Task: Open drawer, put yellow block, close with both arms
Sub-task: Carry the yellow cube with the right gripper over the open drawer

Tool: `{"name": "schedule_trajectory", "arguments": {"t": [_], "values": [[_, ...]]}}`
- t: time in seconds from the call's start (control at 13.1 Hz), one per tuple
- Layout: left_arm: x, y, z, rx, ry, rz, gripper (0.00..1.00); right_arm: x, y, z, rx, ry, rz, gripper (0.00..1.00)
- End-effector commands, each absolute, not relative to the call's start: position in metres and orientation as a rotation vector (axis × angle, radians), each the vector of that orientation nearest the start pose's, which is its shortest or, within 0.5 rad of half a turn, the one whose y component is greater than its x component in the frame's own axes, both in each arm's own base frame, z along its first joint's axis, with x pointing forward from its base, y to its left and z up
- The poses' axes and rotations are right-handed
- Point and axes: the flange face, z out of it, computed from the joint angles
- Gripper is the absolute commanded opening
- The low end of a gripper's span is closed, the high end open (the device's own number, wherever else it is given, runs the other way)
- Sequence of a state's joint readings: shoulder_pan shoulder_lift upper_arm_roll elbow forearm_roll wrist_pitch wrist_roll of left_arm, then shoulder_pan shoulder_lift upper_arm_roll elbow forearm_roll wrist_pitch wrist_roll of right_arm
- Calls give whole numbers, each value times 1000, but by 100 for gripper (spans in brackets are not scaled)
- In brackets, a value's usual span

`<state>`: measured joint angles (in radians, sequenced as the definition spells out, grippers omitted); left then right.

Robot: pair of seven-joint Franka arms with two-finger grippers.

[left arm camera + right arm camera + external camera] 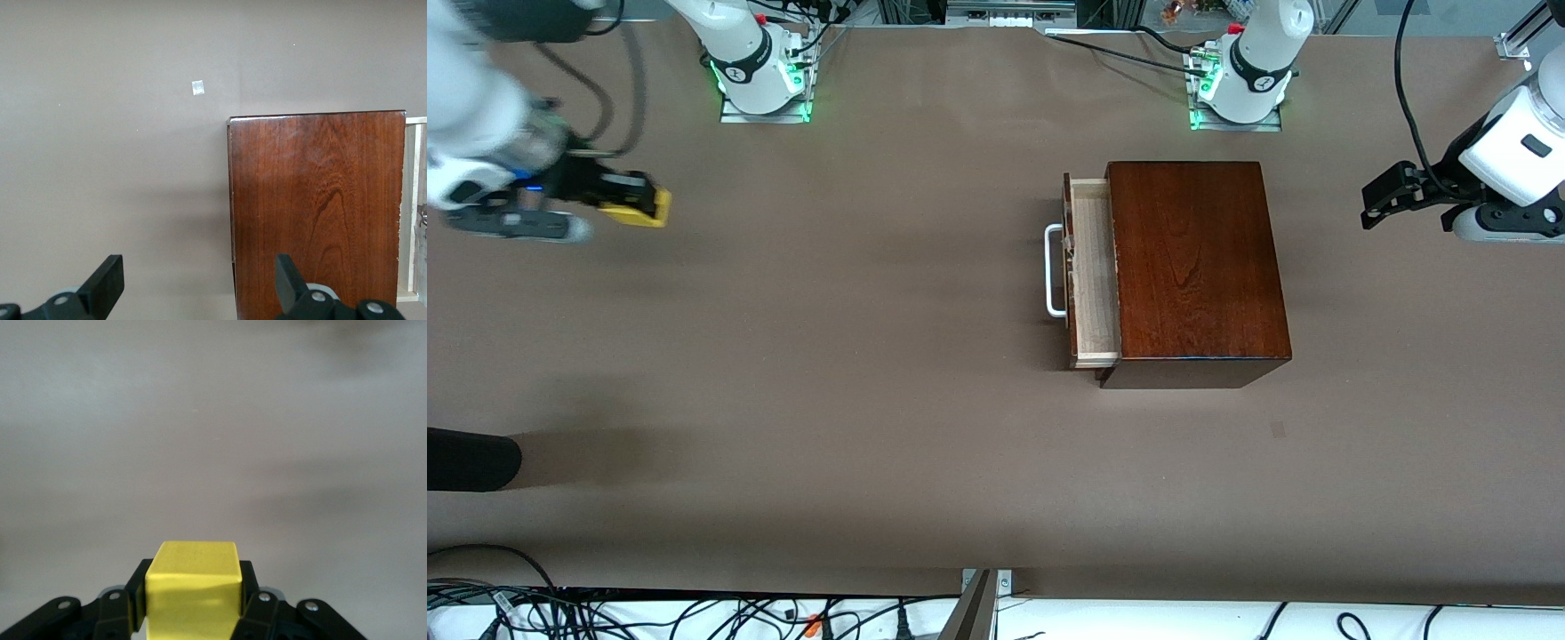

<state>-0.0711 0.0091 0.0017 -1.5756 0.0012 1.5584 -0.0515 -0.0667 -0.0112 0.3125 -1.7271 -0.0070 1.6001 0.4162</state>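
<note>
The mahogany box (1196, 267) stands on the table toward the left arm's end. Its drawer (1094, 271) is pulled partly out toward the right arm's end, with the white handle (1054, 271) on its front. The tray looks empty. My right gripper (649, 206) is shut on the yellow block (645, 209) and holds it up over the table at the right arm's end; the block fills the jaws in the right wrist view (193, 587). My left gripper (1376, 200) is open and empty, up in the air past the box's closed end; the left wrist view shows the box top (317, 207).
A small pale patch (1278, 430) lies on the brown table nearer the front camera than the box. A dark object (467, 458) pokes in at the table edge at the right arm's end. Cables run along the front edge.
</note>
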Motion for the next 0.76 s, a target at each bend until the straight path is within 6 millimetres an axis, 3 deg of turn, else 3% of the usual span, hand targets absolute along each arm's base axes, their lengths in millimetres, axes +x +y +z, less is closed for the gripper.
{"name": "schedule_trajectory", "arguments": {"t": [0.0, 0.23, 0.46, 0.69], "values": [[549, -35, 623, -3144, 75, 34, 100, 527, 228, 562, -3095, 588, 206, 0], [550, -33, 622, -3146, 84, 36, 100, 523, 342, 552, -2954, 958, 263, 0], [550, -32, 622, -3146, 85, 36, 100, 515, 434, 533, -2830, 1244, 251, 0], [550, -31, 622, -3144, 82, 36, 100, 496, 513, 510, -2726, 1457, 231, 0]]}}
